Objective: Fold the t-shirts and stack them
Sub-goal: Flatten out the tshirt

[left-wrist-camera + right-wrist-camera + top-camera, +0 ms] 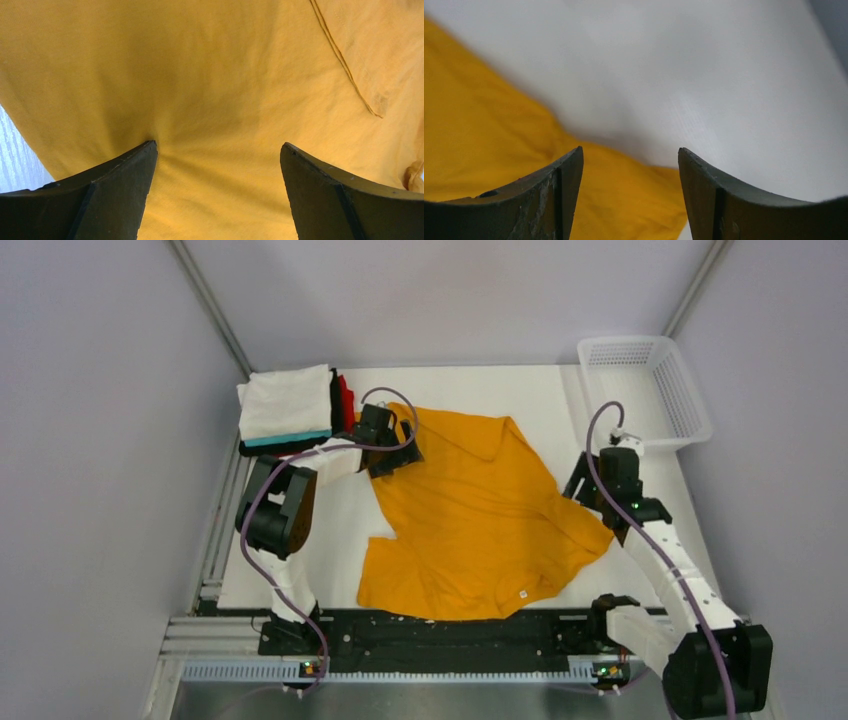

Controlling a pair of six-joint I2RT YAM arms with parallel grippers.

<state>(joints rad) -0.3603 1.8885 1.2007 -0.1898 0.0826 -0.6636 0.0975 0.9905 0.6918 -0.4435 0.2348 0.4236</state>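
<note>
T-shirts are found in two places: one orange-yellow t-shirt [480, 510] is spread, unfolded and rumpled, across the middle of the table [480, 385], with a small white tag [521, 594] showing near its 5 o'clock edge. The stack of folded t-shirts [288, 408] is set at 10 o'clock from it, and a white mesh basket [690, 405] at 2 o'clock. The step in hand is judged to be the flattening of the shirt before any fold is made. The left gripper [217, 145] is pressed on the cloth at the shirt's 11 o'clock corner with jaws spread wide; creases are drawn toward one fingertip, but nothing is pinched between them. The right gripper [629, 150] is held over the shirt's 3 o'clock edge, only partly open and with nothing in it, bare table being seen beyond. For the next move, a firm pinch on an edge appears to be called for, so that the bunched point at 4 o'clock can be pulled out and the body squared. Sleeves and collar cannot be told apart with certainty from above. The left fingertips are hidden there by the wrist, the right wrist view is blurred, and of the stack only the white top and thin teal, black and red edges are shown.
</note>
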